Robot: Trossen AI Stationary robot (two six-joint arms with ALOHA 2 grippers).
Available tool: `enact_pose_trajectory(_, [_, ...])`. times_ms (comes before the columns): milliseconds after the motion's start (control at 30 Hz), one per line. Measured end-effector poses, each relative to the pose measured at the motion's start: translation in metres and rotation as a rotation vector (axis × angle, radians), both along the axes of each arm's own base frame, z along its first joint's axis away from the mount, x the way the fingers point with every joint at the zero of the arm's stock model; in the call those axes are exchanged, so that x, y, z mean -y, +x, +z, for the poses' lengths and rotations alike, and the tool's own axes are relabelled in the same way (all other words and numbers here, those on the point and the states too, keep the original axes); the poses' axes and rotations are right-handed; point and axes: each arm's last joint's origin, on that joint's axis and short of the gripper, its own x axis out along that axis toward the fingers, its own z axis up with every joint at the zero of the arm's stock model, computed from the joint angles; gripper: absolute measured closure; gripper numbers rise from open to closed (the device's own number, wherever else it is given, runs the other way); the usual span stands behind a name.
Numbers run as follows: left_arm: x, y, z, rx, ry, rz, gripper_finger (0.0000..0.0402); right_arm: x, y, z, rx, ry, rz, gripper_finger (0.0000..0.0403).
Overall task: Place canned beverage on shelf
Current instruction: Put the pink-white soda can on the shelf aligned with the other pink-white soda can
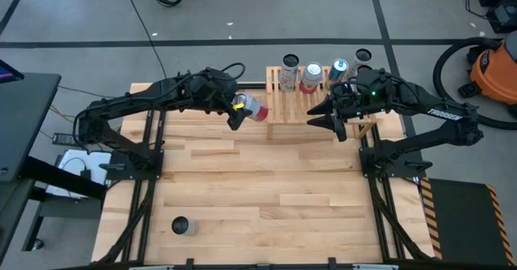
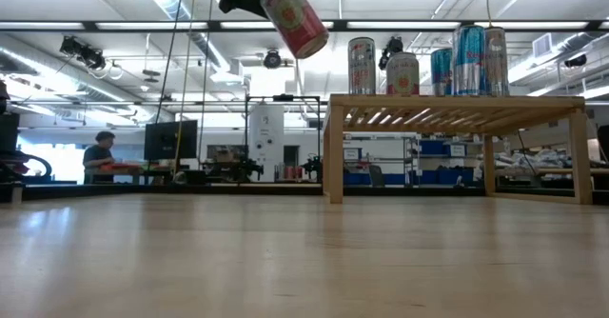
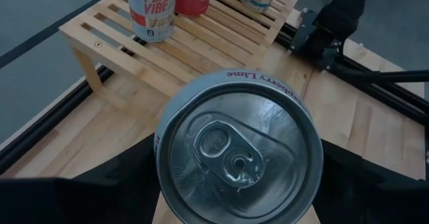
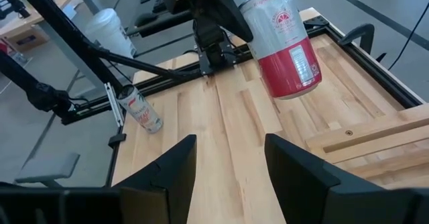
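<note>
My left gripper is shut on a red and white can, high above the table just left of the shelf; the can also shows in the low view and the right wrist view. The light-wood slatted shelf stands at the table's far side and bears several upright cans on its far part. My right gripper is open and empty over the shelf's near right part. My left gripper pinches the can's side wall near its tab end, one finger on each side. The fingers slant down from the table's left. The tab end faces the wrist. The can hangs tilted, lifted clear of table and shelf.
Another can stands on the table near its front left corner and also shows in the right wrist view. The shelf's near slats are bare. A person stands far back in the room.
</note>
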Motion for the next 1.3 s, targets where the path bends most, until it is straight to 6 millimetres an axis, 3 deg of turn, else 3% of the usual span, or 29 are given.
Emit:
enact_pose_trajectory(800, [-0.0003,0.0021,0.0030,0.025,0.041,-0.026,0.0100,0.0020,-0.0005,-0.0009,-0.010,-0.008,-0.028,0.0203])
enact_pose_trajectory(967, [-0.0004,0.0022,0.0032,0.028,0.042,-0.026,0.0100,0.0017,-0.0015,-0.0030,-0.035,0.004,-0.028,0.0159])
enact_pose_trajectory(1300, [-0.0017,0.0050,0.0080,0.093,0.032,-0.007,0.0100,0.0012,-0.0015,-0.0029,-0.032,-0.017,0.001,0.0033])
